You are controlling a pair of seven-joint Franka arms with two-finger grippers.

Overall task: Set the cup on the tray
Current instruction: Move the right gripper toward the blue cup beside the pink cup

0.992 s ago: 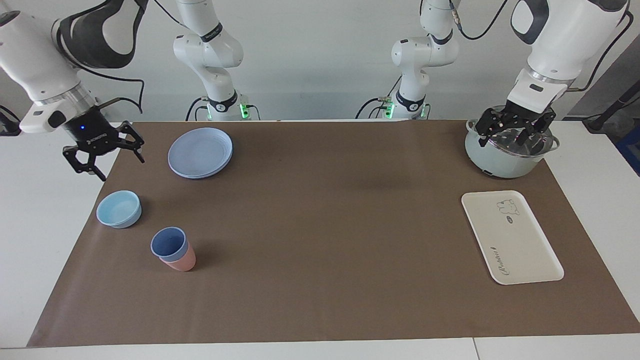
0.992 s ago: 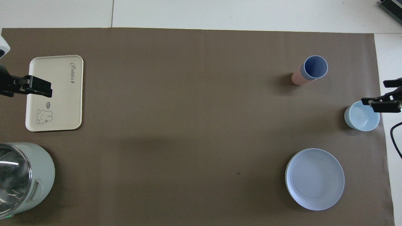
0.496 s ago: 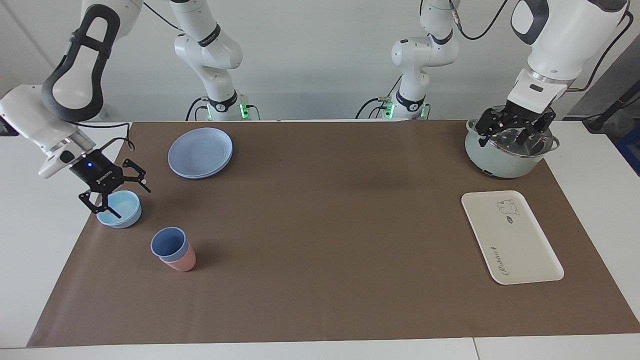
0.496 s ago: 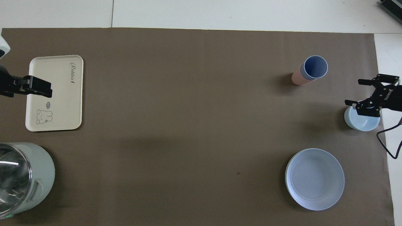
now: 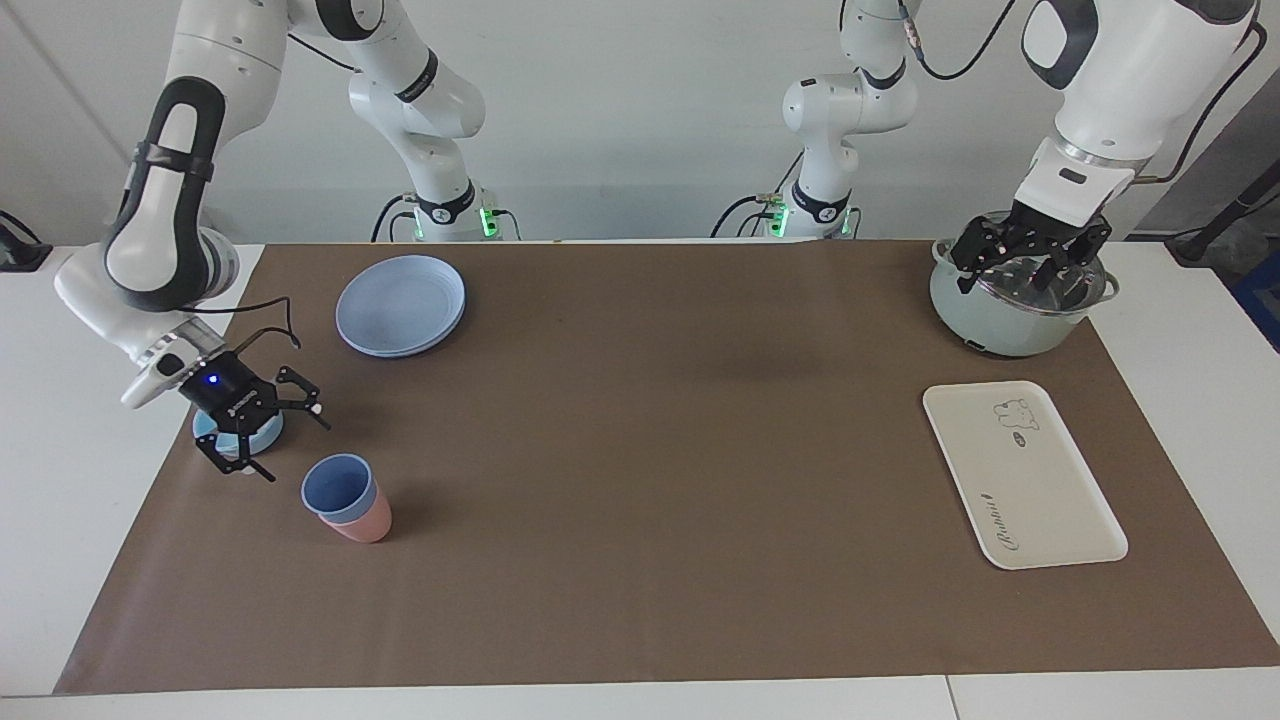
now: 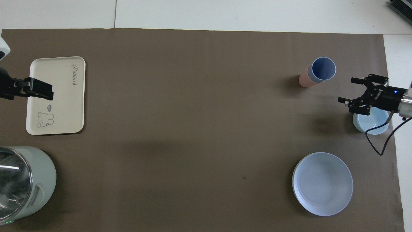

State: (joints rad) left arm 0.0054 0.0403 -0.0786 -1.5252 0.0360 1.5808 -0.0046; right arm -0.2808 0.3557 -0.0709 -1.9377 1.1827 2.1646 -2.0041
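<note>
The periwinkle-blue cup [image 5: 338, 487] sits nested in a salmon-pink tumbler [image 5: 366, 523] on the brown mat, toward the right arm's end; it also shows in the overhead view [image 6: 323, 68]. My right gripper [image 5: 295, 448] is open and low over the mat, between the light-blue bowl and the cup, and apart from the cup; in the overhead view [image 6: 346, 90] it holds nothing. The cream-white tray [image 5: 1030, 480] lies bare toward the left arm's end. My left gripper [image 5: 1022, 272] waits open high over the tray; one of its fingers [image 6: 38, 90] shows over the tray's [image 6: 64, 96] edge.
A light-blue bowl [image 5: 268, 432] sits under the right wrist, partly covered. Stacked round blue plates [image 5: 400, 303] lie nearer to the robots than the bowl. A pale green pot [image 5: 1000, 325] with a glass lid stands nearer to the robots than the tray.
My right gripper has come down from beside the mat, passed over the light-blue bowl and moved toward the cup. The left arm, cup and tray have not moved.
</note>
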